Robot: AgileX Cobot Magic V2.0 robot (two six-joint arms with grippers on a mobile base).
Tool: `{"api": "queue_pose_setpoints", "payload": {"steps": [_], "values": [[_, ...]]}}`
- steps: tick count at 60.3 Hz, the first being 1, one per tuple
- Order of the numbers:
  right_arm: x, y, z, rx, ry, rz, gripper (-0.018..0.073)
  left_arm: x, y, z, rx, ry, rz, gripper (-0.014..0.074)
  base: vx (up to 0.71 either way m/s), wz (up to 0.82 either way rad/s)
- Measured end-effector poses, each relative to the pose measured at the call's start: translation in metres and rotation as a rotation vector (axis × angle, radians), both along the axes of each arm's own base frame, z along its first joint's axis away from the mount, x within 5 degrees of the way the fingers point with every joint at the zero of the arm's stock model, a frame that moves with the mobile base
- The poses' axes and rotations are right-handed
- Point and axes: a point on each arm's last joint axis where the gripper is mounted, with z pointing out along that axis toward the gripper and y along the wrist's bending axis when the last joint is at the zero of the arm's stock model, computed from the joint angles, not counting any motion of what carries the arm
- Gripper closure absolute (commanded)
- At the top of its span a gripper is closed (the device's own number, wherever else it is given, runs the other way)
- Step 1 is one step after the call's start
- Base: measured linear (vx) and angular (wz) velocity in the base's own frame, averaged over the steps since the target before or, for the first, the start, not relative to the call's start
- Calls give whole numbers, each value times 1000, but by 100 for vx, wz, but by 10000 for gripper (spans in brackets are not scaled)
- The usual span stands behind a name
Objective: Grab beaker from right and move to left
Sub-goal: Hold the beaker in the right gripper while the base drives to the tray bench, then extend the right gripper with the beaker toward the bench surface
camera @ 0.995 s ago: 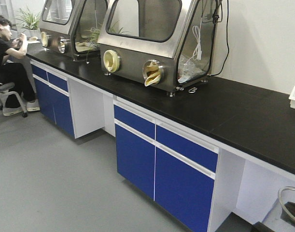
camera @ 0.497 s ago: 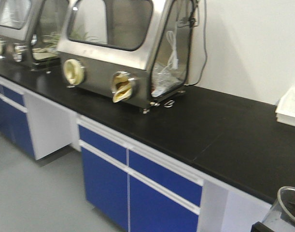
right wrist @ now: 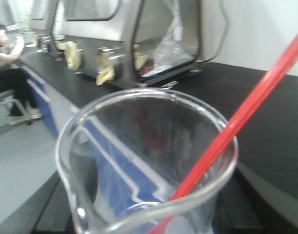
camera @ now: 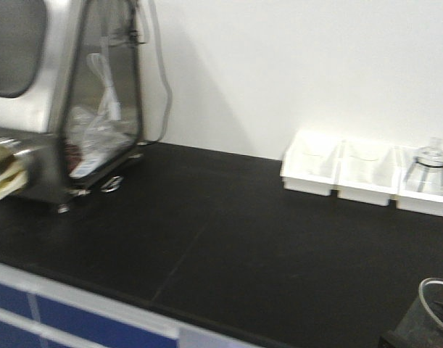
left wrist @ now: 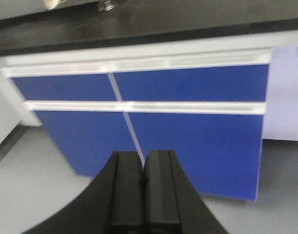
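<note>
The beaker (right wrist: 139,161), clear glass with a thin red rod (right wrist: 246,117) leaning in it, fills the right wrist view. My right gripper (right wrist: 146,217) is shut on it, with dark fingers (right wrist: 53,209) showing on either side of the glass. In the front view the beaker (camera: 435,308) sits at the bottom right corner, just off the bench's front edge. My left gripper (left wrist: 143,163) is shut on nothing, its pads pressed together, and faces the blue cabinet doors (left wrist: 188,136) below the bench.
A black benchtop (camera: 228,239) runs across the front view. A steel glove box (camera: 54,109) stands at its left. Three white trays (camera: 352,170) sit against the wall at the right, one holding a flask on a tripod (camera: 428,163). A seated person (right wrist: 5,48) is far left in the right wrist view.
The front view has swung right along the bench: the glove box slid to the left edge and the white trays came into view. The beaker stays at the bottom right corner.
</note>
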Motion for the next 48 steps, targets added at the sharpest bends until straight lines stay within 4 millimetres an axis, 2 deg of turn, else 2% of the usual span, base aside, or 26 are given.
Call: {"api": "queue_pose_setpoints", "payload": {"steps": [15,48], "values": [[0,0,0,0,0,0,562,0,0,0,0,0,0,603,30,-53],[0,0,0,0,0,-1,562,0,0,0,0,0,0,603,26,-36]]}}
